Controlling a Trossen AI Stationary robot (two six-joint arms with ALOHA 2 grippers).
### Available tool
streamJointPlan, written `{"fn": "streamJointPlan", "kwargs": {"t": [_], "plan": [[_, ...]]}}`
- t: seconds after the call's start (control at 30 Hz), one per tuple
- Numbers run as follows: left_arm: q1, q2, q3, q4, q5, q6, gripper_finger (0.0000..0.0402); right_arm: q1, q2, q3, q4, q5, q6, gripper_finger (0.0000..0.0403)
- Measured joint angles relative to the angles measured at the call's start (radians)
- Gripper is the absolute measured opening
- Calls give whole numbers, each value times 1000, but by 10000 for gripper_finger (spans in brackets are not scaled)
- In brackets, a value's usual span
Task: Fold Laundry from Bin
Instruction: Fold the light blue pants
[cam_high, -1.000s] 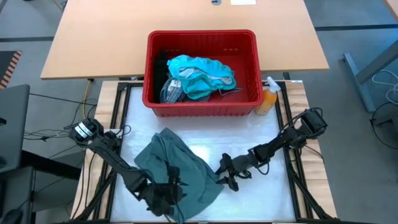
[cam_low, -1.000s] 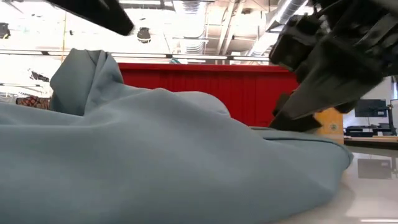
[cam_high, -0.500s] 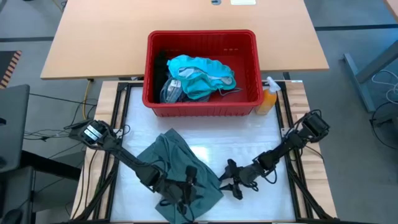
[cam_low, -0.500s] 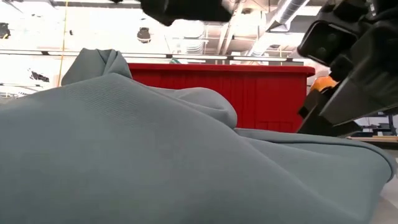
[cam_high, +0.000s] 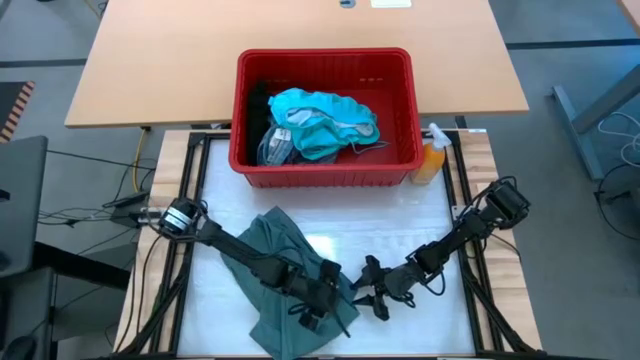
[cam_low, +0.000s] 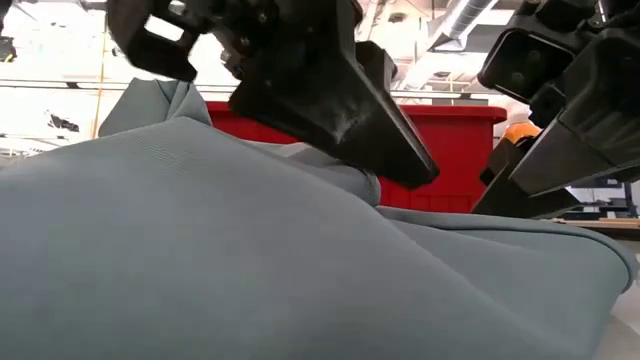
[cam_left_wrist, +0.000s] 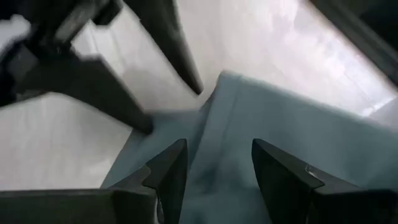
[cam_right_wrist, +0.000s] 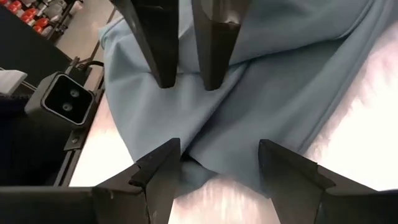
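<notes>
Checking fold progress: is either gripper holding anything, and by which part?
Nothing is held: the left gripper and right gripper stand open at one edge of the soft grey-green garment.

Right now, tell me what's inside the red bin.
The red bin holds a bright teal garment on top, a grey striped cloth beside it and something black at the edge. Anything beneath them is covered.

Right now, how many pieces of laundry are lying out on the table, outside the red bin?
1: the grey-green garment lies crumpled on the table's near side, partly under the left gripper. The other clothes are still piled in the bin, where some may be hidden.
</notes>
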Motion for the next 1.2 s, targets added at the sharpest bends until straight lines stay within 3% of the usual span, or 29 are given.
{"fn": "streamJointPlan", "kwargs": {"t": [0.17, 0.3, 0.43, 1.03, 1.2], "plan": [[28, -1, 42, -129, 18, -52, 153, -1, 0, 0, -28, 28, -6, 244], [39, 16, 51, -87, 103, -30, 132, -3, 0, 0, -31, 30, -24, 244], [39, 33, 46, -84, 70, -7, 121, -3, 0, 0, -36, 31, -26, 244], [63, 32, 48, -162, 105, -36, 117, 0, 0, 0, -45, 31, -19, 244], [66, 59, 46, -177, 130, -57, 70, 0, 0, 0, -45, 31, -10, 244]]}}
